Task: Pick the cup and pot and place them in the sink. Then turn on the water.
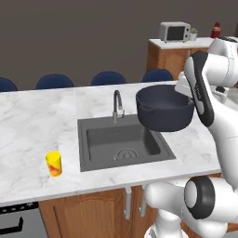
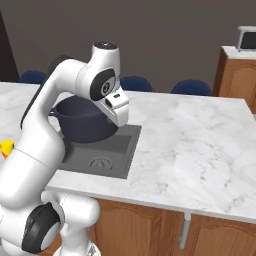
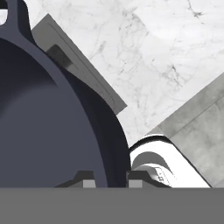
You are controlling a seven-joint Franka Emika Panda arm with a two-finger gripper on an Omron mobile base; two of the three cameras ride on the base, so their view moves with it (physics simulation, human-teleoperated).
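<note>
The jaws are clenched on the rim of the pot [image 3: 48, 131]: in the hand view one dark fingertip [image 3: 85, 180] sits inside the wall and the other just outside it, with the rim between them. The gripper [image 3: 110, 180] holds the pot by its right-hand rim, as the left base view shows it, where the white hand meets the pot's edge.

The pot [image 1: 165, 108] hangs in the air, clear of the desk [image 1: 37, 116], tilted a little, over the right rear part of the sink [image 1: 122, 143]. One small side handle shows on its left wall in the left base view. From the right base view the pot [image 2: 82, 120] sits behind the arm's forearm, above the basin's far end [image 2: 102, 150].

The sink is recessed near the middle of the desk, with a round drain in its floor and a curved faucet [image 1: 117, 104] rising at its back edge, just left of the pot.

The cup [image 1: 54, 163] stands upright on the desk near the front edge, well to the left of the sink and apart from it; a sliver of the cup [image 2: 6, 148] shows at the left border of the right base view.
</note>
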